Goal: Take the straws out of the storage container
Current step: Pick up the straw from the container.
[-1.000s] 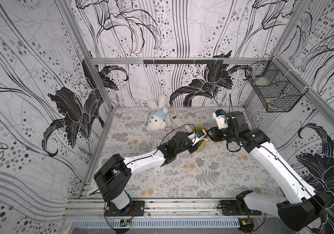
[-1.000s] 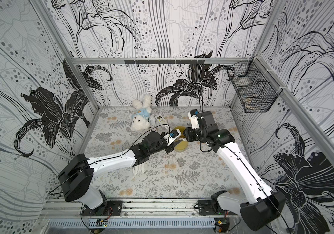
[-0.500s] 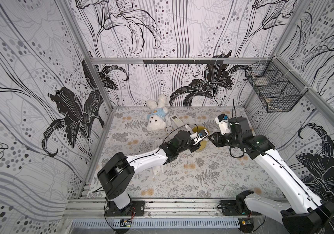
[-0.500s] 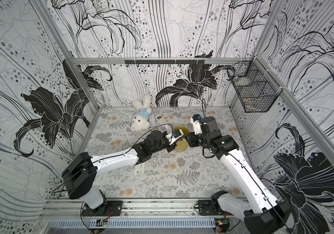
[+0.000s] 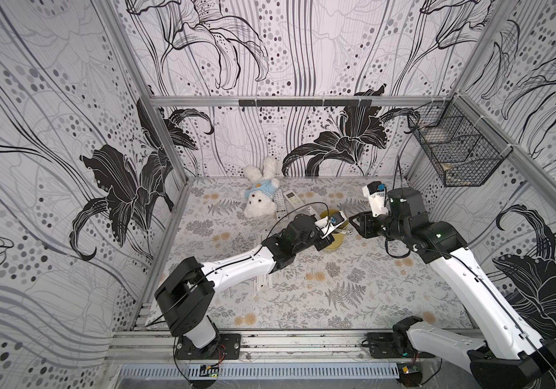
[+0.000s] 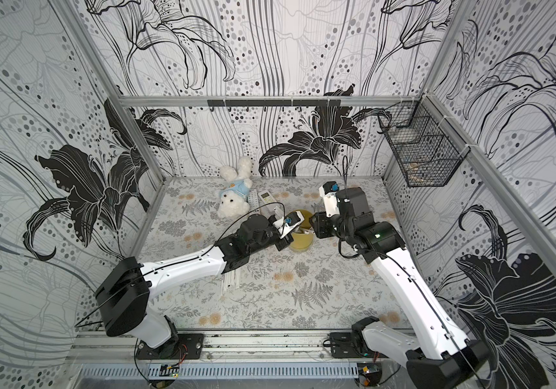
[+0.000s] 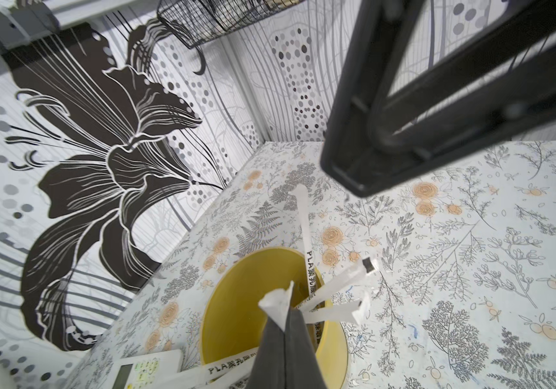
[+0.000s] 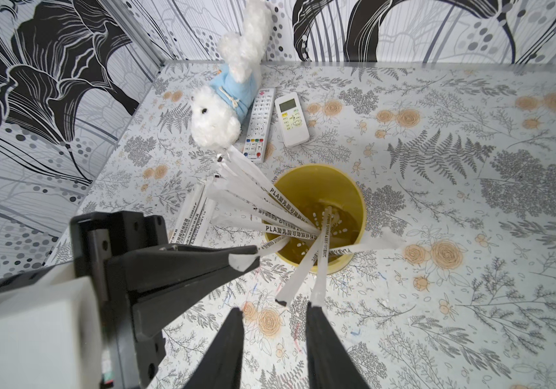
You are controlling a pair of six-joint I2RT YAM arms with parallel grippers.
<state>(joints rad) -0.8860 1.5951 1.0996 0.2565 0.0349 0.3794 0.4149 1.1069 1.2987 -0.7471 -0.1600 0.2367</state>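
On floral tabletop [image 5: 370, 289]: yellow cup [image 8: 303, 188], plush [image 5: 259, 202], remotes [image 8: 291, 119]; lily-print walls [image 5: 269, 50].

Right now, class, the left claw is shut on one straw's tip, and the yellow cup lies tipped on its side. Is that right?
No: the yellow cup stands upright, with the straws fanning out of its open mouth, as the right wrist view shows. The left claw is indeed shut on one straw's tip.

White printed straws [image 8: 280, 197] askew in upright yellow cup [image 8: 303, 175], others flat alongside.
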